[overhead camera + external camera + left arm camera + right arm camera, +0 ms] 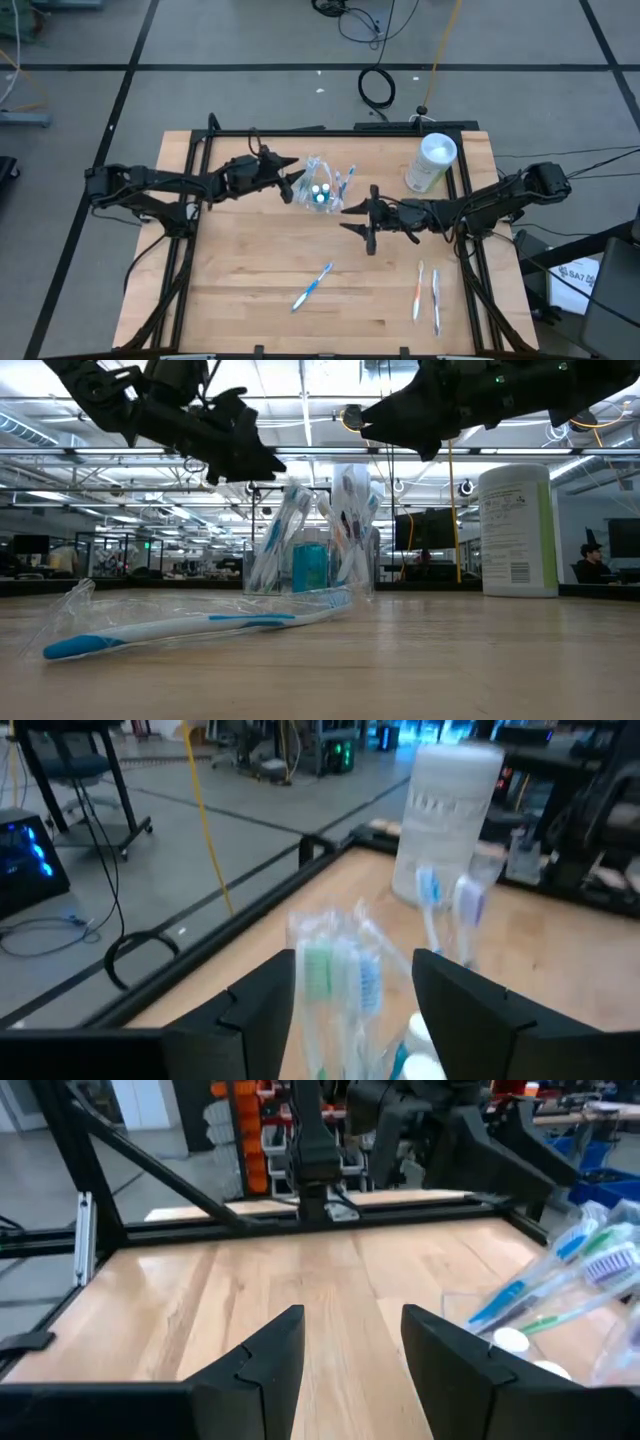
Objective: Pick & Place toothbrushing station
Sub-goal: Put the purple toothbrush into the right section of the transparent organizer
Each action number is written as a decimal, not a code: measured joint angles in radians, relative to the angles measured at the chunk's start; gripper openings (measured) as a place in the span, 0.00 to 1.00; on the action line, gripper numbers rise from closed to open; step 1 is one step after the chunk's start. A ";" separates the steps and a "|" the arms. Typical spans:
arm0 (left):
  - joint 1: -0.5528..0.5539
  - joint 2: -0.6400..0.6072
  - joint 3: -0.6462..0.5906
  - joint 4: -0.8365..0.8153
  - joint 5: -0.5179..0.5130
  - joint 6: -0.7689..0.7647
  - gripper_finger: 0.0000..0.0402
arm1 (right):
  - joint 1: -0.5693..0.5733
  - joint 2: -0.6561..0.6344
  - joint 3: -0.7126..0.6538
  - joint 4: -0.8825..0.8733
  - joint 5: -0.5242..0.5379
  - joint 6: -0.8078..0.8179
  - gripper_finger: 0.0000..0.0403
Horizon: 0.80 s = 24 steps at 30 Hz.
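Observation:
The toothbrushing station (322, 186) is a small clear container that stands upright on the wooden table, far of centre. It holds several wrapped toothbrushes and white-capped bottles (312, 565). My left gripper (297, 183) is open at the station's left, up by its top. In the left wrist view its fingers (268, 1005) stand on either side of the wrapped brush heads (340, 970), and no touch shows. My right gripper (352, 218) is open and empty, to the right of the station and nearer than it. The station shows at the edge of the right wrist view (560, 1305).
A white cylindrical canister (431, 162) stands at the far right. One wrapped toothbrush (312, 287) lies near the front centre, and two more (419, 290) (436, 300) lie at the front right. A black frame rail (330, 131) runs along the far edge.

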 joint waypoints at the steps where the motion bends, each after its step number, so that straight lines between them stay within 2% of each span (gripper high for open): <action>1: -0.001 -0.017 0.000 -0.005 0.001 -0.001 0.53 | 0.002 0.006 0.000 0.011 0.000 -0.003 0.40; 5: -0.002 -0.092 0.000 -0.016 0.053 -0.004 0.53 | 0.001 0.035 0.000 0.039 -0.002 0.011 0.40; 9: -0.003 -0.143 0.000 -0.020 0.171 -0.030 0.53 | 0.000 0.046 0.000 0.051 -0.002 0.011 0.40; 12: -0.003 -0.167 0.000 -0.036 0.267 -0.061 0.53 | 0.002 0.043 0.000 0.063 -0.002 0.071 0.40; 16: -0.012 -0.182 0.001 -0.078 0.316 -0.098 0.53 | 0.060 0.035 0.027 0.026 0.000 0.118 0.40; 20: -0.025 -0.182 0.001 -0.080 0.316 -0.147 0.53 | 0.126 0.035 0.155 -0.198 0.026 0.187 0.40; 24: -0.029 -0.180 0.001 -0.105 0.315 -0.158 0.53 | 0.196 0.043 0.374 -0.663 0.139 0.301 0.40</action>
